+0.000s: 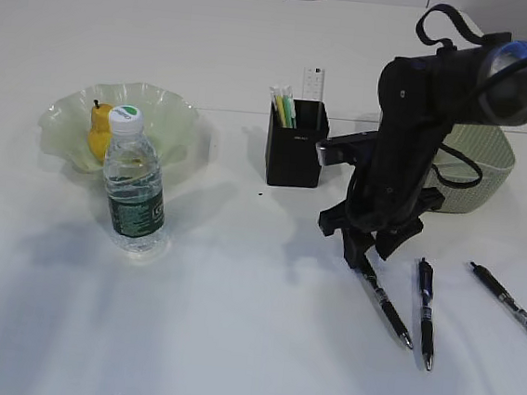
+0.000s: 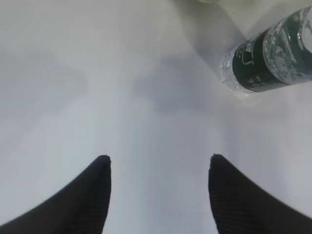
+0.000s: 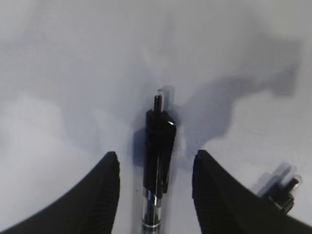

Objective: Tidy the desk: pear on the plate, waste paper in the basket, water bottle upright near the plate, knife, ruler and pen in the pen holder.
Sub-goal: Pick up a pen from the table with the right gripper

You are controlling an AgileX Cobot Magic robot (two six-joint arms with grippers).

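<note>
My right gripper (image 3: 155, 163) hangs open, jaws straddling the leftmost pen (image 3: 158, 161), which lies flat on the desk (image 1: 232, 325), gripping nothing. Closing off-centre could make the thin barrel roll or skid. My left gripper (image 2: 160, 168) is open and empty, left of the bottle (image 2: 273, 56).

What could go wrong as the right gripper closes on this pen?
1. The right gripper straddles the pen near its clip end, so the long barrel may droop or swing once lifted.
2. A second pen lies close alongside; the fingers might nudge it.
3. The pen holder already holds items, so insertion may snag.
</note>
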